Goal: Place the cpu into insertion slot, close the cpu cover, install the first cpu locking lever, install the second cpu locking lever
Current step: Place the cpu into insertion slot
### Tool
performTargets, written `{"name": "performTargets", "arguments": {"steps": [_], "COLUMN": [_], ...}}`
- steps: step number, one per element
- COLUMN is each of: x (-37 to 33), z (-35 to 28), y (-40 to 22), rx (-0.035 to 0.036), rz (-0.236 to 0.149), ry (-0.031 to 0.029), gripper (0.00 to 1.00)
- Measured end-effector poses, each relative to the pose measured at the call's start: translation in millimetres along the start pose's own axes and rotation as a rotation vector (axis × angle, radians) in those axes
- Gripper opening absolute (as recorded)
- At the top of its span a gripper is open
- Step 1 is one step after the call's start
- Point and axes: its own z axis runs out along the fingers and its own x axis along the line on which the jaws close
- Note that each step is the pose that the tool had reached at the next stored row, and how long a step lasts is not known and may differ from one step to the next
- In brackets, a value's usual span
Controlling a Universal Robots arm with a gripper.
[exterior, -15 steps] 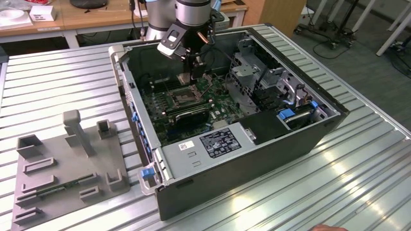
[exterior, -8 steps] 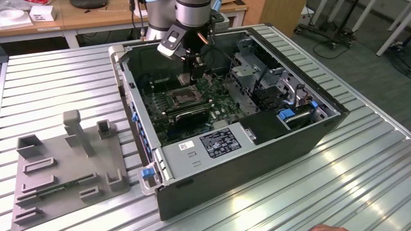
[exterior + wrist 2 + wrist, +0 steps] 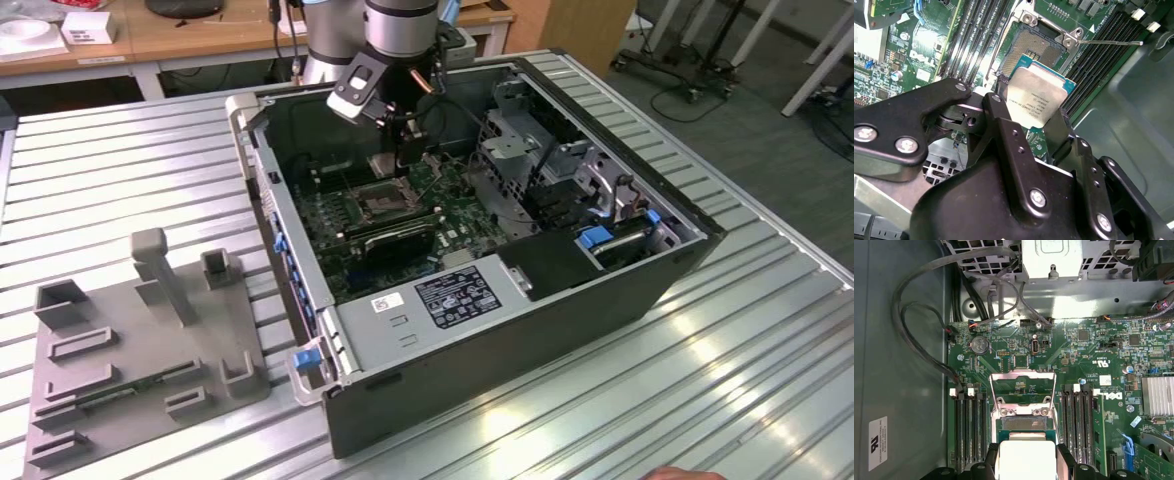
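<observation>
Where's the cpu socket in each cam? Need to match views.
Exterior view: the cpu socket sits mid-board in the open case, close to the gripper.
Second wrist view: the cpu socket lies open just beyond the cpu held in the fingers.
First wrist view: the cpu socket is between the cpu and the flipped-open cpu cover.
Shared landmark: the memory slots flanking it.

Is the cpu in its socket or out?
Out: the tool holds the cpu by its edges, clear of the empty socket, whose cpu cover stands open.
</observation>
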Motion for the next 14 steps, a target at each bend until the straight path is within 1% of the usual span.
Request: {"name": "performTargets", "arguments": {"steps": [7, 14], "x": [-0.1, -0.2], "z": [1.2, 5.4], "y": [-0.1, -0.3], "rx": [0.0001, 0.0001], "rz": [0.0, 0.0], "ry": [-0.0002, -0.0002], "gripper": [0.54, 0.54]}}
